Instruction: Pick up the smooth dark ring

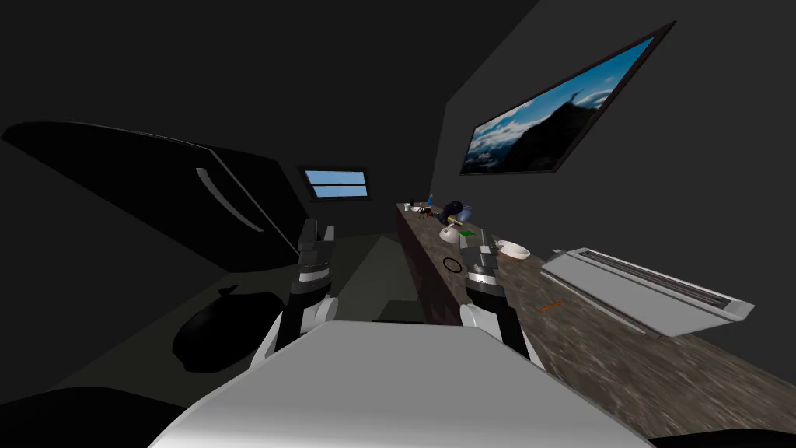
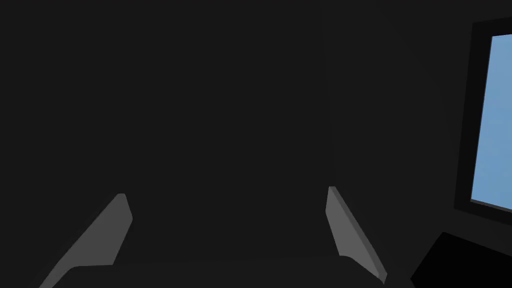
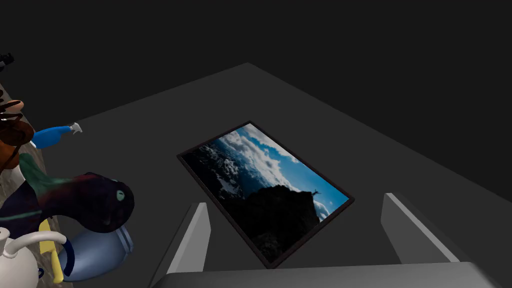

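Note:
A thin dark ring [image 1: 452,264] lies flat on the mottled brown countertop [image 1: 606,350], close to its front edge. In the head view my right gripper [image 1: 476,239] hovers over the counter just beside the ring, on its right, pointing along the counter. Its fingers stand open in the right wrist view [image 3: 300,220] with nothing between them, aimed at the wall above the counter. My left gripper [image 1: 317,232] is raised off the counter, over the floor to the left. It is open and empty in the left wrist view [image 2: 225,220].
Past the ring stand a white bowl [image 1: 513,250], a blue jug [image 3: 95,252], a dark curved vase [image 3: 85,200], a white teapot [image 3: 15,257] and a blue spray bottle [image 3: 50,136]. An orange stick [image 1: 551,306] and a long white appliance [image 1: 645,288] lie on the right. A dark bag [image 1: 225,330] sits on the floor.

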Controlling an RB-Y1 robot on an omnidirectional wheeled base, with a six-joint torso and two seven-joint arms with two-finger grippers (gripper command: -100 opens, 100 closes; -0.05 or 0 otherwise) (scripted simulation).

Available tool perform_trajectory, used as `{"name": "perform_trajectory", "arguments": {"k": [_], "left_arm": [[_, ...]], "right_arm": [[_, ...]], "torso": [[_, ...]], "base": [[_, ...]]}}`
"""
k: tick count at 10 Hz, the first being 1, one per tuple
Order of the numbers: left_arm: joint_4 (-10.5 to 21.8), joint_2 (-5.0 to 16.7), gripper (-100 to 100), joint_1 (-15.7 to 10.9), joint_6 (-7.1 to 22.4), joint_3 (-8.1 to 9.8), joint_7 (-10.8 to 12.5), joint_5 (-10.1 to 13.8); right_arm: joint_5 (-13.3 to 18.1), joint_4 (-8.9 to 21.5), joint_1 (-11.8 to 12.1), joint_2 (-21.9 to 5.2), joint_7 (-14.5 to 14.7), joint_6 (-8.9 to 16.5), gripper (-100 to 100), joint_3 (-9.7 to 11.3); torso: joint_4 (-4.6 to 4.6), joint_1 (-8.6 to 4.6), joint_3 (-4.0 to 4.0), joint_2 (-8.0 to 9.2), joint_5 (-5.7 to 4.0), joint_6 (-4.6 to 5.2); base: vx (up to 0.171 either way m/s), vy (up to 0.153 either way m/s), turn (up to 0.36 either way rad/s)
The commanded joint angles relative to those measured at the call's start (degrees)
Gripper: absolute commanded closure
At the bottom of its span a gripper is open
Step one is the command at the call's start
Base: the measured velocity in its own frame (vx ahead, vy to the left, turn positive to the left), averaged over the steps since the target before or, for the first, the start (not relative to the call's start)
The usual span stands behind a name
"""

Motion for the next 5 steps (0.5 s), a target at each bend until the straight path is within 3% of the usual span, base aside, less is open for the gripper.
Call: {"name": "perform_trajectory", "arguments": {"k": [1,5], "left_arm": [[0.0,0.0,0,0.0,0.0,0.00,0.0,0.0],[0.0,0.0,0,0.0,0.0,-0.01,0.0,0.0]], "right_arm": [[0.3,0.6,-0.7,-1.9,0.3,-0.8,-100,0.5],[2.0,4.3,-5.4,-7.5,1.9,-5.6,-100,3.7]], "torso": [[0.00,0.00,0.00,0.00,0.00,0.00],[-0.03,0.24,-0.09,-0.15,0.05,-0.02]], "base": [[0.006,0.016,0.045],[0.032,0.060,0.082]]}}
